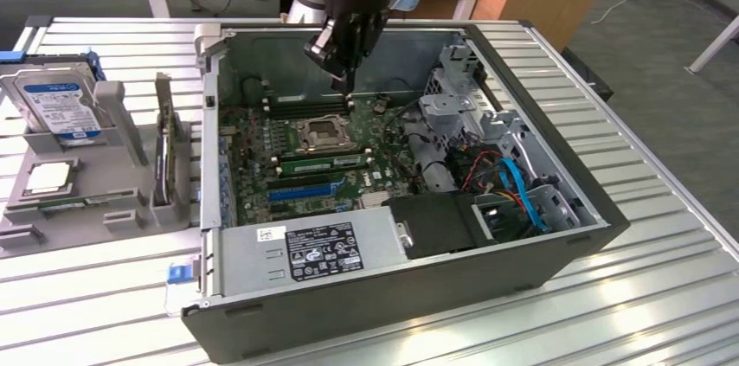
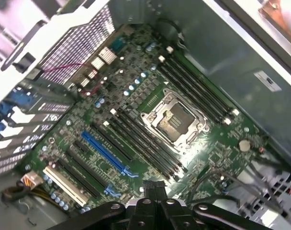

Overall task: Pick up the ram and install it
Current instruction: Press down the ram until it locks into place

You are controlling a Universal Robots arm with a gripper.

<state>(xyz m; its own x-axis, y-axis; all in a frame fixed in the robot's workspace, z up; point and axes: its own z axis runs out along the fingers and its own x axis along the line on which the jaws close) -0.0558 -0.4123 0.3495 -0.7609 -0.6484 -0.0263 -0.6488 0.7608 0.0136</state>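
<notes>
The ram (image 1: 64, 203) looks like the thin green stick lying in the front slot of the grey holder (image 1: 116, 210), at the exterior view's left, outside the computer case. My gripper (image 1: 343, 82) hangs well away from it, high above the motherboard in the open case (image 1: 508, 72). Its fingers are shut with nothing between them. In the wrist view the shut fingertips (image 2: 153, 184) hover over the motherboard, near the dark memory slots (image 2: 148, 143) beside the silver processor socket (image 2: 173, 120).
A hard drive (image 1: 55, 99) stands in the holder's back, with a square silver processor (image 1: 47, 177) below it and an upright card (image 1: 165, 145) beside the case wall. Inside the case are the power supply (image 1: 318, 249), a drive cage (image 1: 456, 115) and red and blue cables (image 1: 514, 184).
</notes>
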